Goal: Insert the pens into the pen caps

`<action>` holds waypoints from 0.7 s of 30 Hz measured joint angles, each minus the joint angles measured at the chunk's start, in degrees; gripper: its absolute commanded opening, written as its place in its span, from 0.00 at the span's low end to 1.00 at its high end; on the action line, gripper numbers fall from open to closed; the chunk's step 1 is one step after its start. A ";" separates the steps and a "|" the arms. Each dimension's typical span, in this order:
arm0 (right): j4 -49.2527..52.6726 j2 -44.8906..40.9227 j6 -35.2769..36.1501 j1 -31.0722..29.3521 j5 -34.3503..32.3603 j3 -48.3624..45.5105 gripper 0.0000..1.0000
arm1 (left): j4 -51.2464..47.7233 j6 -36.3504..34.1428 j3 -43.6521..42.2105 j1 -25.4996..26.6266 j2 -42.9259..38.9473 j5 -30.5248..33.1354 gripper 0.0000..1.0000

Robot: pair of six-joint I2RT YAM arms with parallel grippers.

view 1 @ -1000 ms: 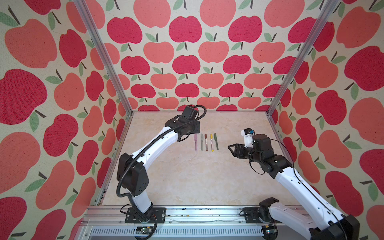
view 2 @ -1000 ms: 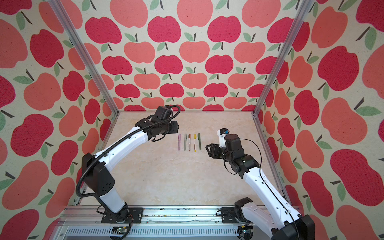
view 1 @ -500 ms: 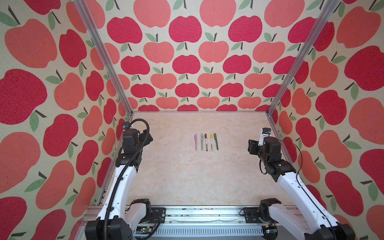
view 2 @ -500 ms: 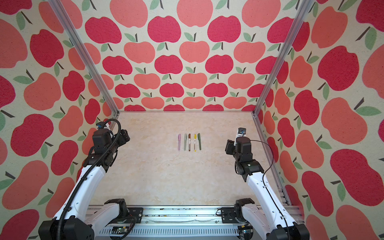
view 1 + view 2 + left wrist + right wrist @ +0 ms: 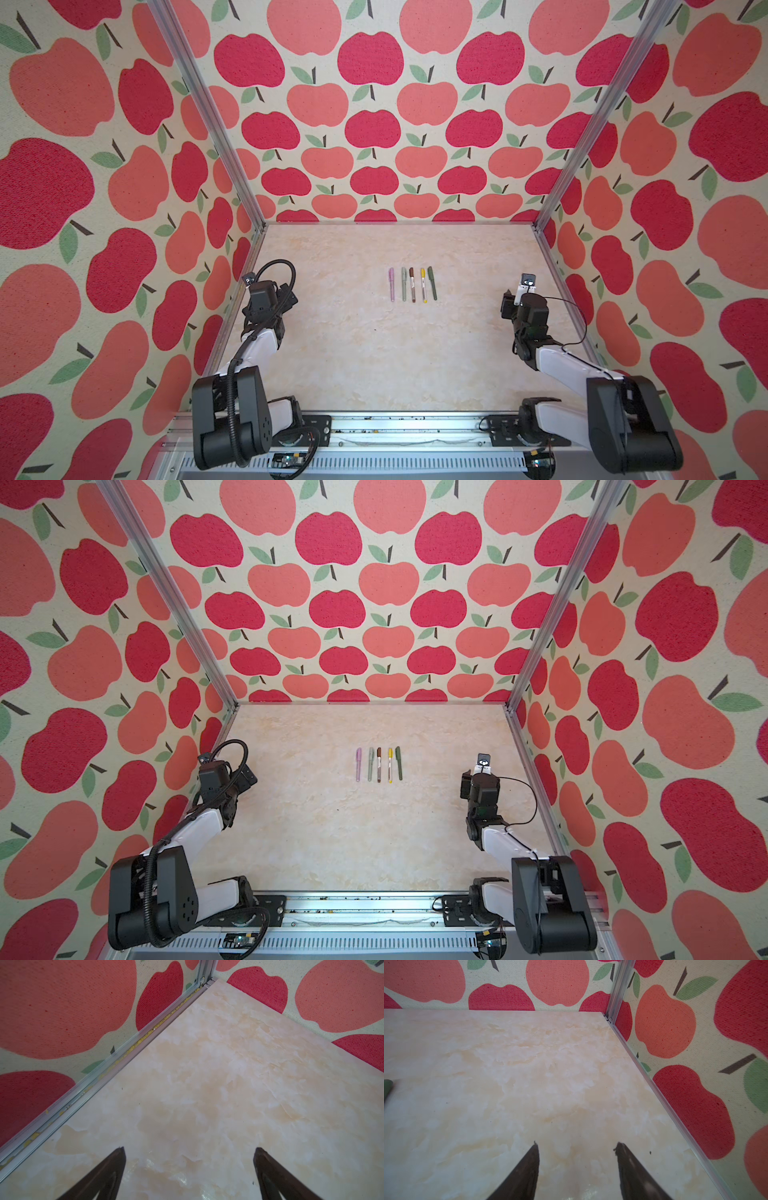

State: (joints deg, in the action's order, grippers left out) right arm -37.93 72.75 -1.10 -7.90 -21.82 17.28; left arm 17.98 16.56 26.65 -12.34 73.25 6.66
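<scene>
Five pens lie side by side in a row mid-table in both top views: pink point(image 5: 391, 286) point(image 5: 358, 766), pale green point(image 5: 403, 287), a white one with a brown pen cap point(image 5: 411, 272), a white one with a yellow pen cap point(image 5: 422, 273), and dark green point(image 5: 433, 287) point(image 5: 400, 766). Each pen has a cap on its far end. My left gripper point(image 5: 189, 1149) is open over bare table by the left wall. My right gripper point(image 5: 577, 1144) is open and empty by the right wall. The tip of the dark green pen point(image 5: 387, 1087) shows at the edge of the right wrist view.
Apple-patterned walls with metal corner posts point(image 5: 540, 220) close in the marble-look table point(image 5: 374, 353) on three sides. The left arm point(image 5: 257, 345) and the right arm point(image 5: 557, 365) stand folded back at the table's sides. A metal rail point(image 5: 386, 432) runs along the front edge.
Both arms have pulled back from beside the row of pens to the left and right sides of the table. The left gripper has opened wide. The pens have not moved.
</scene>
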 measured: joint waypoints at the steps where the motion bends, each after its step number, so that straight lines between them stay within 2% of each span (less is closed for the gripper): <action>1: -2.51 1.88 0.52 0.11 0.42 -0.46 0.61 | 4.00 -0.83 -1.90 0.02 1.14 -0.35 0.99; 4: -10.82 8.31 2.14 0.57 2.21 -1.38 0.62 | 15.47 -3.76 -6.23 0.28 7.48 -2.73 0.99; 9: -22.84 18.01 3.52 2.86 9.14 -1.49 0.65 | 22.12 -9.03 -4.72 2.54 12.94 -7.98 0.99; 11: -22.38 18.62 3.48 4.28 12.83 -1.40 0.65 | 27.74 -11.76 -4.37 4.20 15.93 -10.60 0.99; 13: -21.57 18.34 3.32 6.21 16.76 -0.44 0.67 | 28.55 -13.07 -4.20 5.35 17.46 -11.69 0.99; 17: -21.57 18.34 2.60 8.72 22.27 1.88 0.81 | 30.91 -14.45 -4.20 5.46 18.25 -12.09 0.99; 18: -21.55 18.34 2.43 8.79 23.08 2.14 0.87 | 31.41 -14.64 -4.20 5.46 18.25 -12.09 0.99; 19: -21.46 18.34 2.38 8.79 23.69 2.34 0.99 | 31.87 -14.84 -4.20 5.46 18.27 -12.07 0.99; 21: -21.18 18.34 2.16 8.79 24.72 2.45 0.99 | 32.41 -15.06 -4.20 5.57 18.27 -12.04 0.99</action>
State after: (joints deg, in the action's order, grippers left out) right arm -59.11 91.09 1.06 0.89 2.90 19.73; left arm 50.39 1.50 22.46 -6.76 91.53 -5.39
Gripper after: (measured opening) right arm 0.977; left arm 0.992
